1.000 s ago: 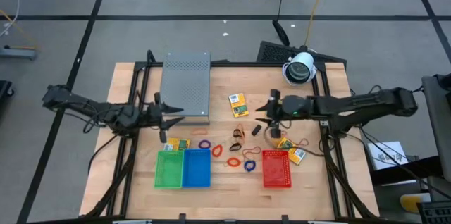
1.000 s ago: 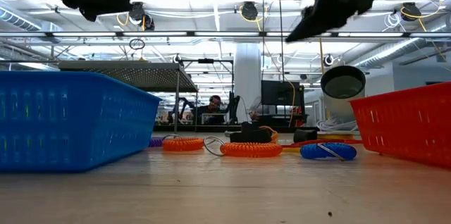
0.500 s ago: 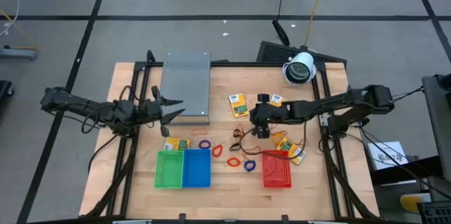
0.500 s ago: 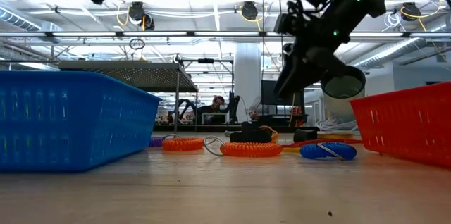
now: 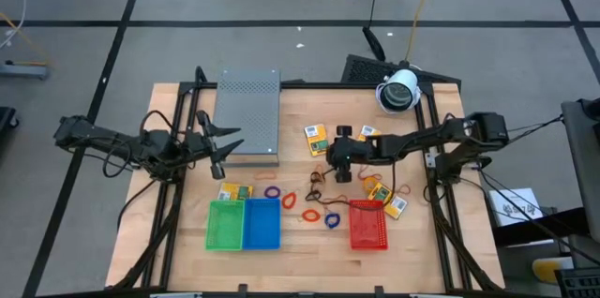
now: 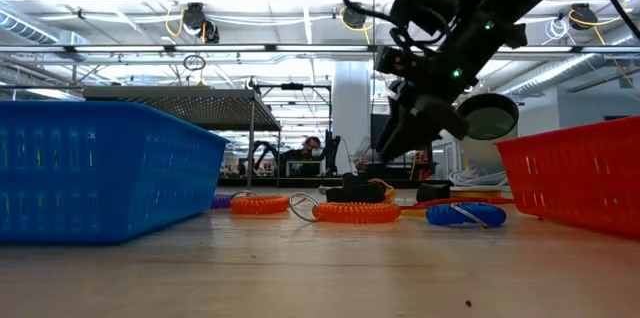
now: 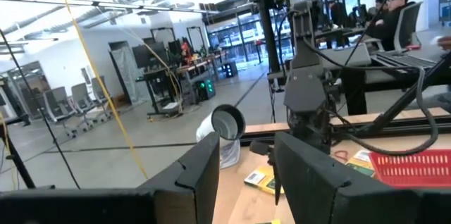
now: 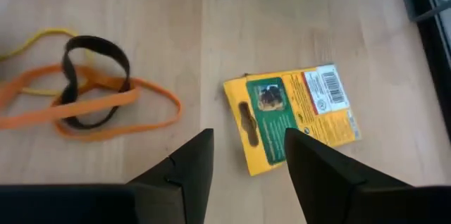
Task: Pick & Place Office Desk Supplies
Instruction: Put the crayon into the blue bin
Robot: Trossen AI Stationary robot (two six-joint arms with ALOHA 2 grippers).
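A yellow packet lies flat on the wooden table, with an orange band and a black band beside it. My right gripper hangs open just above the table, slanting down, its fingertips short of the packet. In the low view, the right gripper is above the coiled bands. My left gripper stands open and empty by the grey perforated box, held about level.
Green, blue and red bins stand along the near side. More packets and coloured bands lie between them and the grippers. A white lamp-like device stands at the far right.
My right gripper has moved toward the table's left edge and come down, tipping further downward, until it hangs low over the packet and bands. My left gripper has tipped upward a little and risen slightly.
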